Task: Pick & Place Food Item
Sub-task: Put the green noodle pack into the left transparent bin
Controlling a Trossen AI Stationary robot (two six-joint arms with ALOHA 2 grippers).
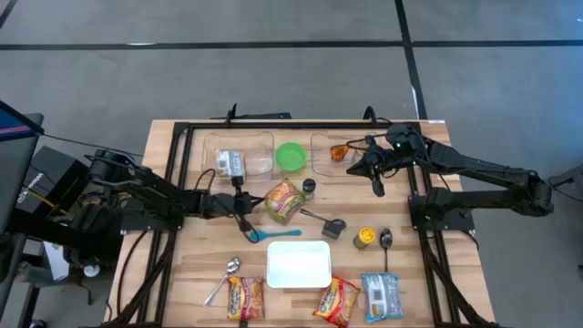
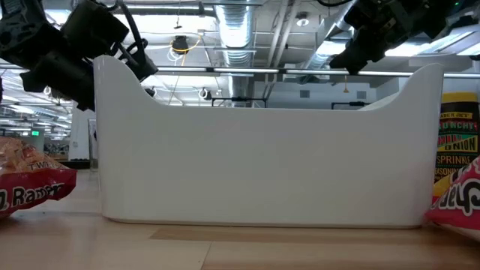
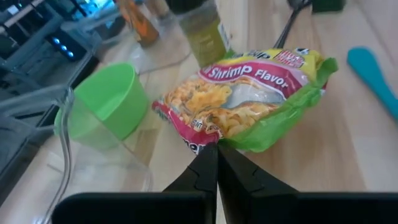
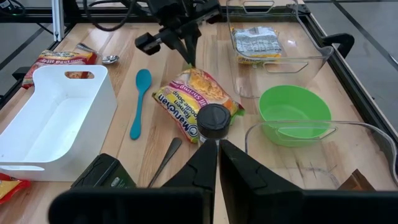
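A green and pink shrimp-flavor noodle packet lies mid-table between a green bowl and a teal spoon. My left gripper reaches in from the table's left and is shut on the packet's near-left end. The packet's other end points at a dark-lidded jar. My right gripper hangs shut and empty above the table's right side, beside the right glass dish. My left gripper pinches the packet's crimped end edge between its two fingers. The fingers come from the table's left, slanting down. The held end is raised a little, and the packet slopes down toward the jar, where its far end is at the table.
A left glass dish holds a silver packet. A white bin stands near the front, with three more noodle packets along the front edge. Two metal spoons, a yellow jar and a black utensil lie around.
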